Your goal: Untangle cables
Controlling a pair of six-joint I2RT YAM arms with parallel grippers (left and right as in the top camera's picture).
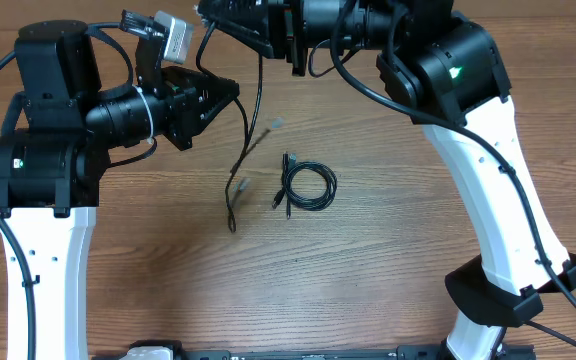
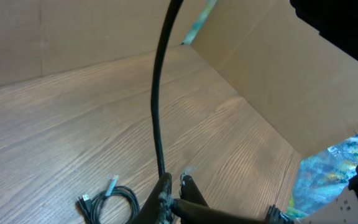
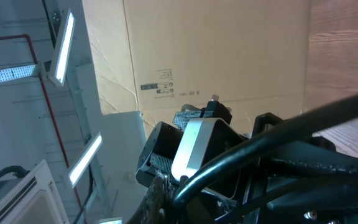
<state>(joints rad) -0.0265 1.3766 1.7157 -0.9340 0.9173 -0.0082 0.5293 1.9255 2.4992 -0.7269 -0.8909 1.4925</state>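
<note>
A coiled black cable [image 1: 308, 187] lies on the table at centre and also shows in the left wrist view [image 2: 110, 200]. A second thin cable [image 1: 259, 100] hangs from the raised grippers, and its lower end dangles above the table near a metal-tipped plug [image 1: 276, 123]. My left gripper [image 1: 234, 92] is held above the table. In its wrist view the jaws [image 2: 174, 182] are shut on a cable [image 2: 157, 106] that runs straight up. My right gripper [image 1: 213, 14] is at the top edge, above the left one. Its jaws [image 3: 169, 193] are shut on a black cable [image 3: 260, 143].
The table [image 1: 388, 270] is wooden. A brown cardboard wall [image 2: 278, 81] stands along the back edge. The right arm [image 1: 498, 170] reaches across the top. The left arm's base [image 1: 43, 170] is at the left.
</note>
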